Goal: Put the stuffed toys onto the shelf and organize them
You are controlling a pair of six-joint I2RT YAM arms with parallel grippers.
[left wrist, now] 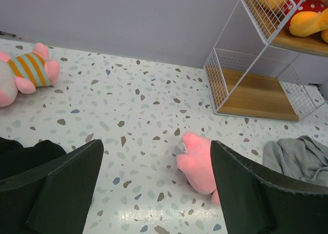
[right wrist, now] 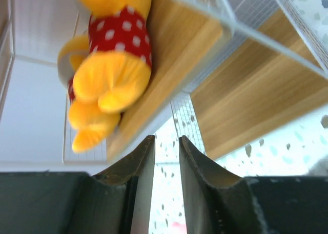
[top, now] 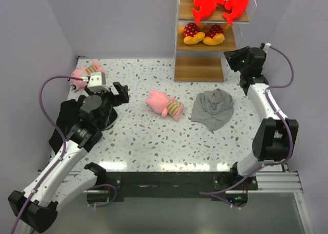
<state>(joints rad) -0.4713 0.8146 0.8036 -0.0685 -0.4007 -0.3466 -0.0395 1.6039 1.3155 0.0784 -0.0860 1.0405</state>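
1. We are finding the shelf [top: 200,69] standing at the far edge of the table [top: 154,142], toward its right side.
2. Two red-and-white toys [top: 220,1] are lying on the shelf's top board, with parts of them hanging over its front edge.
3. Two yellow-orange toys [top: 204,34] with red dotted tops are sitting side by side on the shelf's middle board.
4. One pink toy [top: 165,104] in a striped shirt is lying on the table in front of the shelf and to its left. It is near a crumpled grey cloth [top: 212,108], which is lying directly in front of the shelf.
5. A second pink toy [top: 84,71] is lying well to the left of the shelf, near the table's far left corner. The left arm is partly hiding it in the top view.
6. The left gripper [left wrist: 156,188] is hovering over the table well to the left of the shelf. Its fingers are spread wide and are holding nothing. In its wrist view the nearer pink toy is showing between the fingers, close to one of them.
7. A black cloth [top: 64,121] is lying under the left arm, well apart from the shelf.
8. The right gripper [right wrist: 166,177] is hanging just beside the shelf's right side and pointing toward it. Its fingers are drawn almost together, leaving a narrow slit, and are gripping nothing.
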